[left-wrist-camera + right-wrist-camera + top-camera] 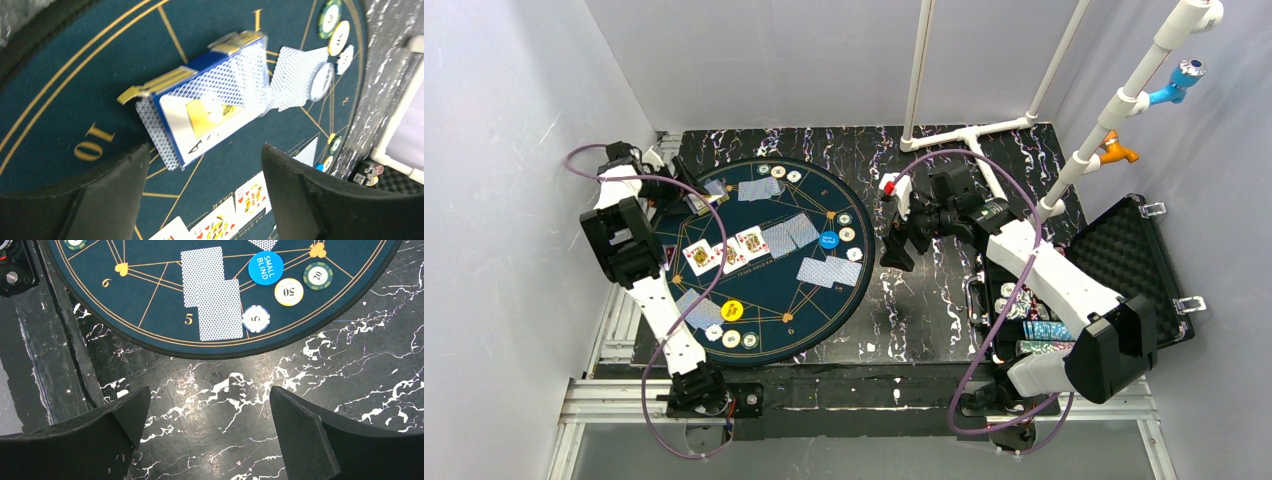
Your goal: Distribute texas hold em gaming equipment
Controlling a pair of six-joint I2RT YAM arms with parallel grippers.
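A blue and gold card box [210,102] lies tilted on the dark-blue mat [60,85] with pale-blue backed cards under it. My left gripper [206,150] stands open just short of it, nothing between its fingers; from above this gripper [686,192] is at the mat's upper left beside the box [709,197]. Face-up cards [724,252] lie in a row at the middle. Face-down cards [210,292] lie by a blue small-blind button [265,267] and chips [289,291]. My right gripper [209,392] is open over bare black table, right of the mat.
An open black foam-lined case [1129,260] sits at the right with stacked chips [1044,330] inside, under my right arm. A yellow button [732,310] and chips lie at the mat's near edge. White pipes [984,125] stand at the back. Walls close in on both sides.
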